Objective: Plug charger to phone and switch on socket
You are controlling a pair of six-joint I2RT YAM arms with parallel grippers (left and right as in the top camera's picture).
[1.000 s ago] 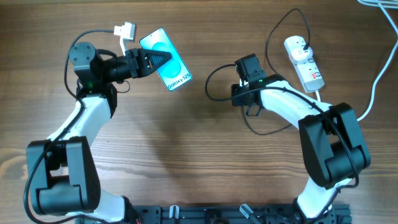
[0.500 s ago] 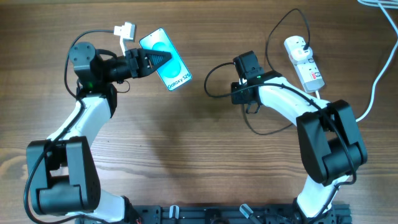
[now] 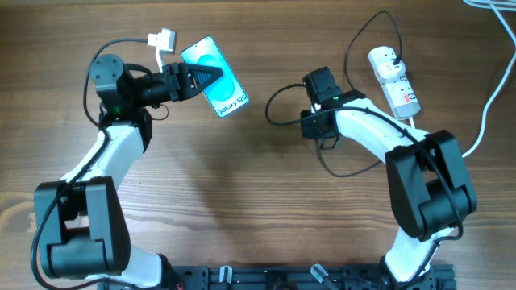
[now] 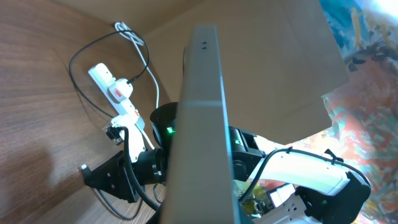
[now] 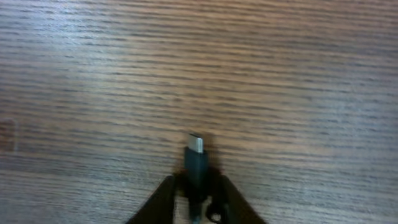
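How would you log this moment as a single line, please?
left pincer: shut on phone | right pincer: closing on charger plug, tip bare | charger-phone: apart, not plugged | socket: untouched

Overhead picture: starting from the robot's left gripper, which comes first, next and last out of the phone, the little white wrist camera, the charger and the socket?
1. The phone, held in the left gripper.
2. The little white wrist camera, close by, toward the table's far edge.
3. The charger, its plug tip in the right gripper, mid-table.
4. The socket, farthest, over on the right side.
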